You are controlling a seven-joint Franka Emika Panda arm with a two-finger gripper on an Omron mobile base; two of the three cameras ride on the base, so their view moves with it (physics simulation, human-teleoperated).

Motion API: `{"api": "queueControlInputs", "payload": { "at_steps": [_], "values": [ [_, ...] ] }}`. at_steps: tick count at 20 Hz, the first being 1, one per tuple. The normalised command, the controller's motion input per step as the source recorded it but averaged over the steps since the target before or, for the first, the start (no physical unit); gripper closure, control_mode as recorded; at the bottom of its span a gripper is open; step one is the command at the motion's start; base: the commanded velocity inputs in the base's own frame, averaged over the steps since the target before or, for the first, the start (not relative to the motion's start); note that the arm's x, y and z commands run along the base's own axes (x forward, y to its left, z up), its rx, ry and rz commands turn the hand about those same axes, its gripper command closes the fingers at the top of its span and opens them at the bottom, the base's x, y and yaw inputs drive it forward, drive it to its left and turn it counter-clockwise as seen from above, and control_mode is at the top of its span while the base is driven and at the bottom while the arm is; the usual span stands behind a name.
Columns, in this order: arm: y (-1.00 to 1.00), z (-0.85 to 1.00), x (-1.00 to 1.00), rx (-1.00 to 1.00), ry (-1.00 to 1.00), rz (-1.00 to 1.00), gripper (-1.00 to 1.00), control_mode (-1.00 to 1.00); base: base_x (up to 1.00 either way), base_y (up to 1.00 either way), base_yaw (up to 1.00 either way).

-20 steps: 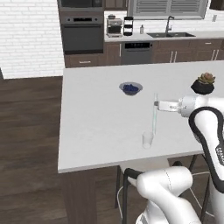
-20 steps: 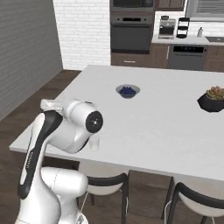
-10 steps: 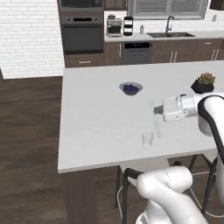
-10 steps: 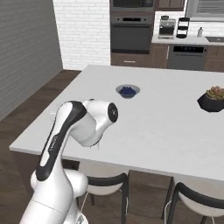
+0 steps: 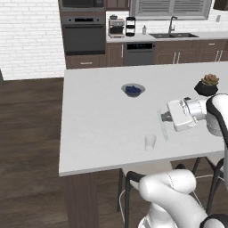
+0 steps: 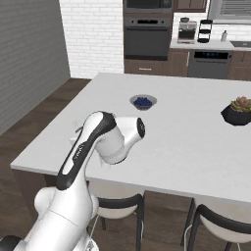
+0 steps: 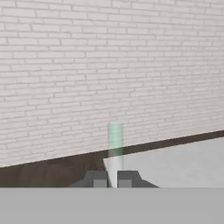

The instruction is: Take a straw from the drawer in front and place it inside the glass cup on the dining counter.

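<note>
We see the straw (image 5: pixel 162 125) right of centre in the left base view, a thin pale green stick standing nearly upright, slightly tilted, above the white desk (image 5: pixel 98 129). Our claw (image 5: pixel 164 117) is clamped on it, fingers drawn almost together; in the hand view the straw (image 7: pixel 115 146) rises between the two dark fingertips (image 7: pixel 125 178) against a white brick wall (image 7: pixel 87 65). The glass cup (image 5: pixel 150 142) stands on the desk just below and left of the straw's lower end, apart from it. Farther up the frame sits a grey bowl (image 5: pixel 133 90) with blue contents, and at the right edge a dark potted plant (image 5: pixel 206 85).
</note>
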Motion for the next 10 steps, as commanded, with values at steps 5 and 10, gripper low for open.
{"api": "queueControlInputs", "payload": {
  "at_steps": [5,10],
  "values": [
    [-0.31,-0.13,0.27,0.00,-0.09,0.14,1.00,-1.00,0.00,0.00,0.00],
    [-0.05,0.00,0.47,0.00,0.02,0.11,1.00,-1.00,0.00,0.00,0.00]
  ]
}}
